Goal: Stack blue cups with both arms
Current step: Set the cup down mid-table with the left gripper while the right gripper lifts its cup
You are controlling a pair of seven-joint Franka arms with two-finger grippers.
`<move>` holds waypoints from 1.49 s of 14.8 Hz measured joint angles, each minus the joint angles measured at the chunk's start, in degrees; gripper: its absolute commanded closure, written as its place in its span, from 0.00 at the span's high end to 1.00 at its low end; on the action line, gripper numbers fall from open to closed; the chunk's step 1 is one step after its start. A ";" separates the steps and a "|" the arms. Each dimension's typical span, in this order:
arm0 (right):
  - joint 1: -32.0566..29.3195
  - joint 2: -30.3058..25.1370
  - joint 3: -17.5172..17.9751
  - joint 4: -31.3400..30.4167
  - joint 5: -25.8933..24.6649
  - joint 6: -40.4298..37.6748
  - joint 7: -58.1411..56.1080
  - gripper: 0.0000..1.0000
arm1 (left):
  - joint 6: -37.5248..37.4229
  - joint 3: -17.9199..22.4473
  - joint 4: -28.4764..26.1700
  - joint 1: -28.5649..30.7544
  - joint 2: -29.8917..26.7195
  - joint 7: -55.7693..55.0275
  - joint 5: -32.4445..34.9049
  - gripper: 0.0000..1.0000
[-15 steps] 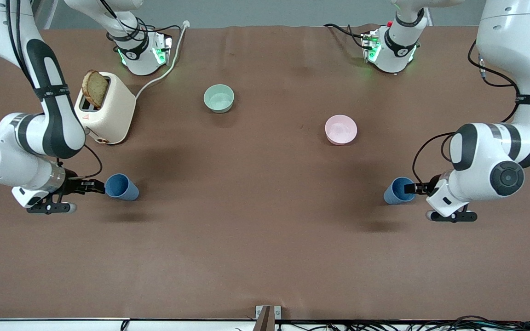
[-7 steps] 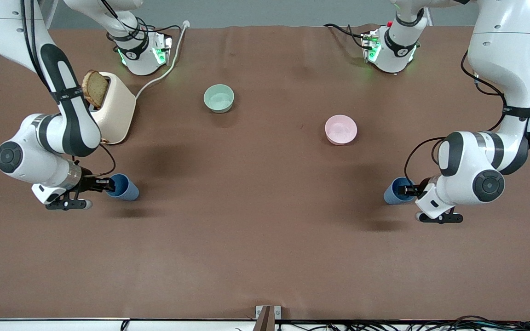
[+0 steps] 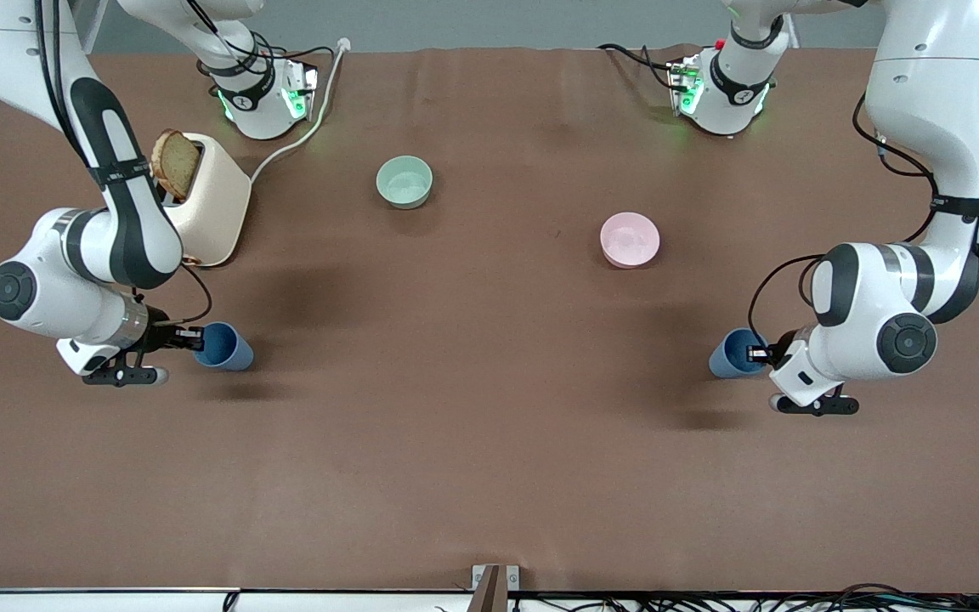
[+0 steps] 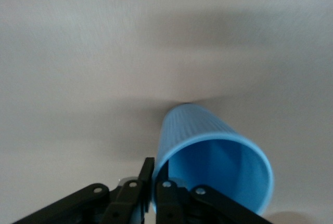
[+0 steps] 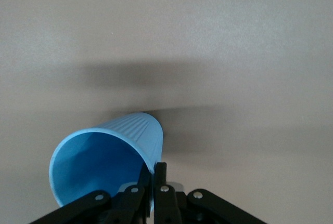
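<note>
Two blue cups are on the brown table. One blue cup (image 3: 226, 348) is at the right arm's end, nearer to the front camera than the toaster. My right gripper (image 3: 194, 340) is shut on its rim, one finger inside and one outside; the right wrist view shows this cup (image 5: 106, 154) and my right gripper (image 5: 155, 174). The other blue cup (image 3: 731, 354) is at the left arm's end. My left gripper (image 3: 760, 352) is shut on its rim in the same way, as the left wrist view shows of the cup (image 4: 208, 148) and my left gripper (image 4: 154, 171). I cannot tell whether either cup is off the table.
A cream toaster (image 3: 200, 200) with a slice of bread stands at the right arm's end. A pale green bowl (image 3: 404, 181) and a pink bowl (image 3: 630, 239) sit between the cups and the arm bases.
Both arms swung in toward their cups and slid a finger over each rim. In the last half second the right gripper drew back slightly with its cup.
</note>
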 measured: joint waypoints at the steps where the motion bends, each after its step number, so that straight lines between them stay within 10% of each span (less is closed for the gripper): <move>1: 0.03 -0.75 0.00 0.45 0.00 -1.28 0.76 0.00 | -1.50 -0.08 1.71 -0.16 -0.25 0.00 0.00 0.01; 11: -0.05 -14.52 -0.42 16.31 -2.79 -28.30 2.65 0.00 | -12.41 -12.59 17.56 -4.79 -0.14 -0.06 -0.05 0.00; 22: -0.23 -20.61 -0.62 23.90 -3.50 -42.03 2.69 0.00 | 4.63 -11.74 20.20 -27.00 13.62 -0.19 1.08 0.05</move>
